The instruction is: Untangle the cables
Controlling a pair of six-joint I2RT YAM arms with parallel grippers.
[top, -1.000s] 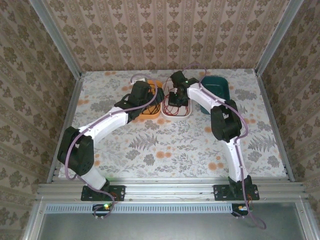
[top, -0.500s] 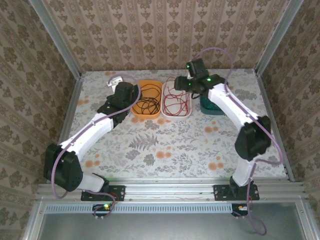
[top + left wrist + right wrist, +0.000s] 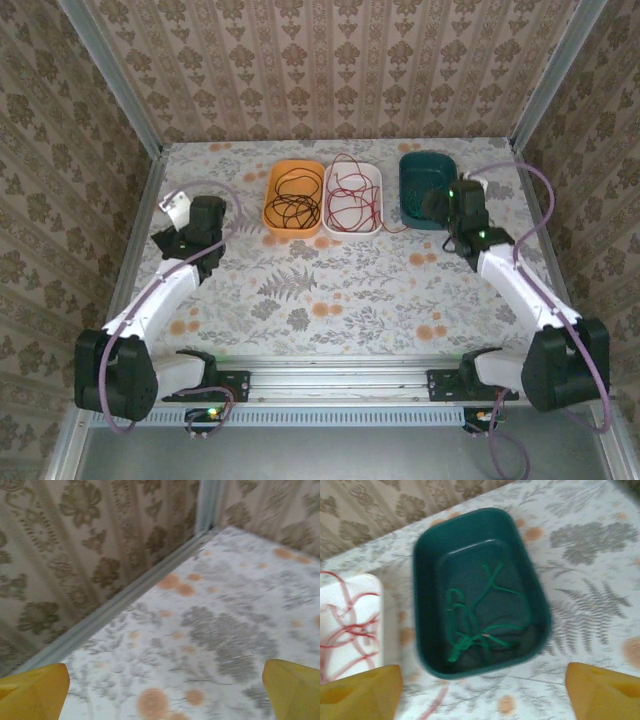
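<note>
Cables (image 3: 340, 195) lie separated: black cable (image 3: 295, 200) in orange tray (image 3: 270, 207), red cable (image 3: 352, 210) in white tray (image 3: 378, 185), green cable (image 3: 475, 615) in teal tray (image 3: 426, 580) (loosely looped). Left gripper (image 3: 160, 687) and right gripper (image 3: 480, 687) gape wide, empty.

On the table (image 3: 340, 290) we see a white tray (image 3: 352, 232). Left of it an orange tray (image 3: 292, 231), right a green tray (image 3: 418, 175).

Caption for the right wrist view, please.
Right claw open near the green tray holding a green cable, white tray with red cable beside it.
</note>
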